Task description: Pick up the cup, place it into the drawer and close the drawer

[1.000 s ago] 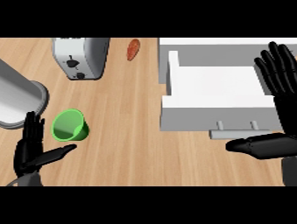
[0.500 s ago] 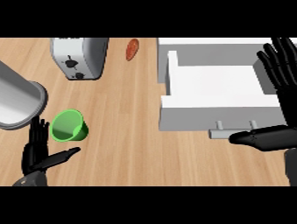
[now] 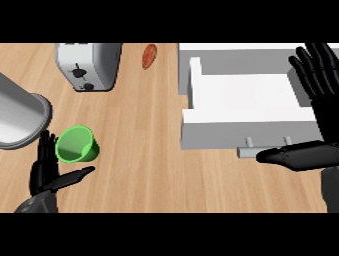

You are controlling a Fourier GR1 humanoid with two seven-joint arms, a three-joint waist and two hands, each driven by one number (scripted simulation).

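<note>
A green cup (image 3: 77,144) stands upright on the wooden counter at the lower left, its mouth facing up. My left hand (image 3: 48,172) is open just below it, fingers up beside the cup's left rim, thumb out to the right, not holding it. The white drawer (image 3: 247,107) stands pulled open at the right, its inside bare, with a handle (image 3: 266,146) on its front. My right hand (image 3: 330,107) is open over the drawer's right side, fingers pointing up, thumb lying across near the handle.
A large grey cylinder (image 3: 8,116) stands at the left, close above the cup. A silver toaster (image 3: 88,65) stands at the top, and a small reddish object (image 3: 150,55) lies to its right. Bare wood spans the middle between cup and drawer.
My left hand has crept up and right toward the cup. My right hand has shifted slightly left and up along the drawer's side. The cup has not moved.
</note>
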